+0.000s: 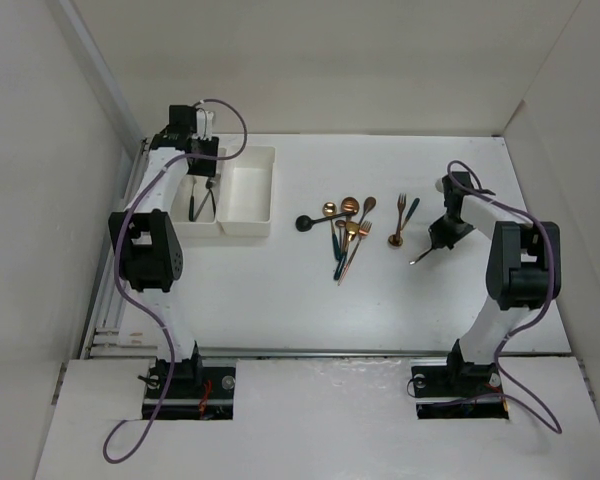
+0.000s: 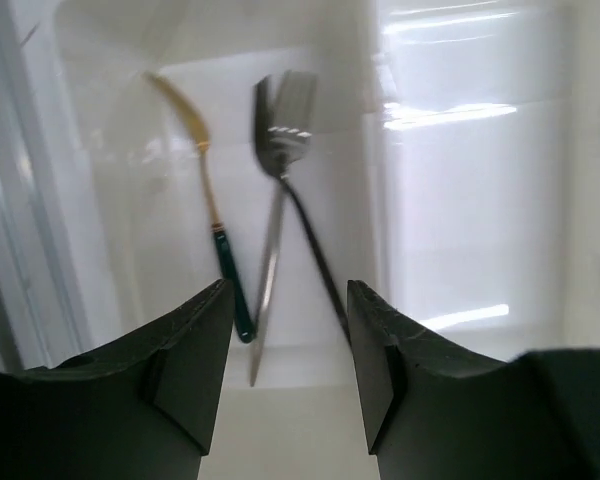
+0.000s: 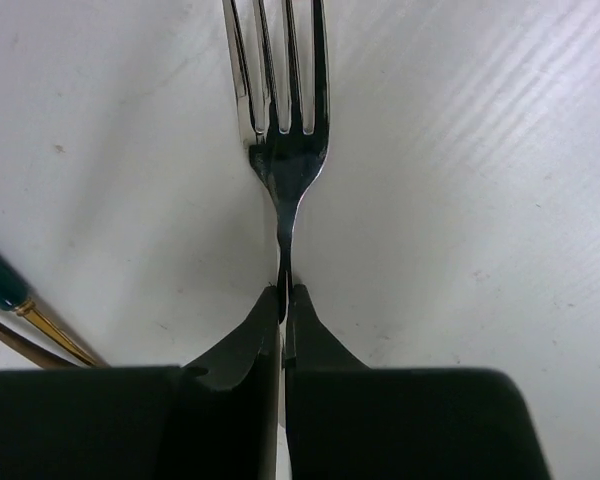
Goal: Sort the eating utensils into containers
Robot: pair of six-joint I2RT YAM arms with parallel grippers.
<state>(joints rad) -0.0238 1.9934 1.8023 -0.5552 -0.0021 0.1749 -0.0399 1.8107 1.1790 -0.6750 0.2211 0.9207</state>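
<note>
1. Fork (image 3: 280,150), shiny, is pinched at its thin neck by the right claw (image 3: 283,300), whose jaws are pressed together on it. The tines point away from the claw, over the right side of the desk (image 3: 480,200). Whether the fork is lifted or lies on the desk, I cannot tell.
2. It looks light, stiff and polished, so I judge it slippery. Held at the narrow neck it may swing; a hold nearer mid-handle seems safer.
3. Left claw (image 2: 288,350) is spread, holds nothing and hangs above the left tray (image 1: 202,230).
4. This tray holds three pieces: a gold-headed teal piece (image 2: 230,285), a silver fork (image 2: 298,105) and a black piece (image 2: 315,250). The last two overlap at the heads.
5. Right tray (image 1: 248,195), joined beside it, shows no utensil.
6. Pile (image 1: 342,230) of mixed utensils lies on the desk between the trays and the right claw.
</note>
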